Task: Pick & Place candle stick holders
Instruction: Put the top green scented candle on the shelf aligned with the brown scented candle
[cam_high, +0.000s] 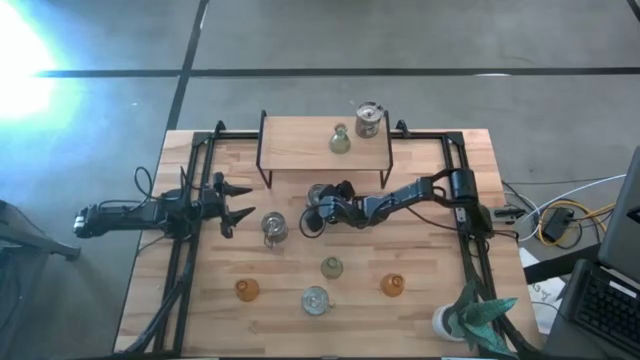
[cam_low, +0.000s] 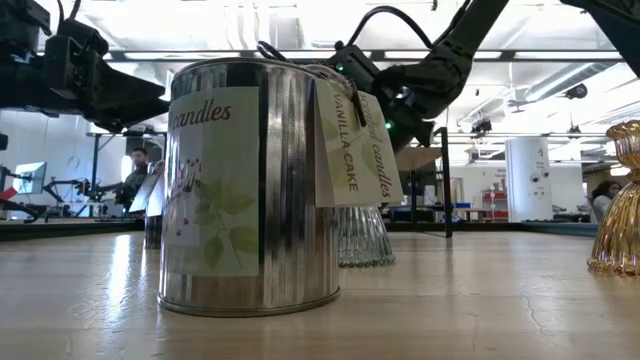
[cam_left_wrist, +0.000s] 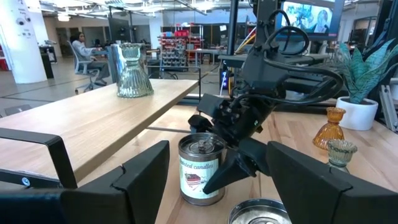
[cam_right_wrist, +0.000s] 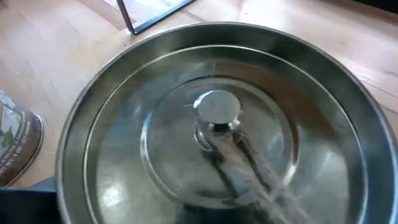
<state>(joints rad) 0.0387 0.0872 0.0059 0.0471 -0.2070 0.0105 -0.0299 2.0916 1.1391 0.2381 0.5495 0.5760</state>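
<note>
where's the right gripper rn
In the high view the right gripper is at mid-table, just in front of the raised shelf, directly over a silver candle tin. Another tin stands to its left.

A light wooden butcher-block table (cam_high: 420, 265) fills the centre of the overhead frame, set on a grey concrete floor (cam_high: 110, 110). A small raised wooden shelf on thin black legs (cam_high: 300, 143) sits at the table's upper middle. A black metal frame (cam_high: 200, 150) runs along the table's left and right sides. At the lower right corner stands a white pot with a teal plant (cam_high: 468, 318). Yellow and white cables (cam_high: 560, 215) lie on the floor at the right edge, beside a dark keyboard (cam_high: 605, 305). In the left wrist picture, a person sits on an office chair (cam_left_wrist: 84, 53) at upper left.
</note>
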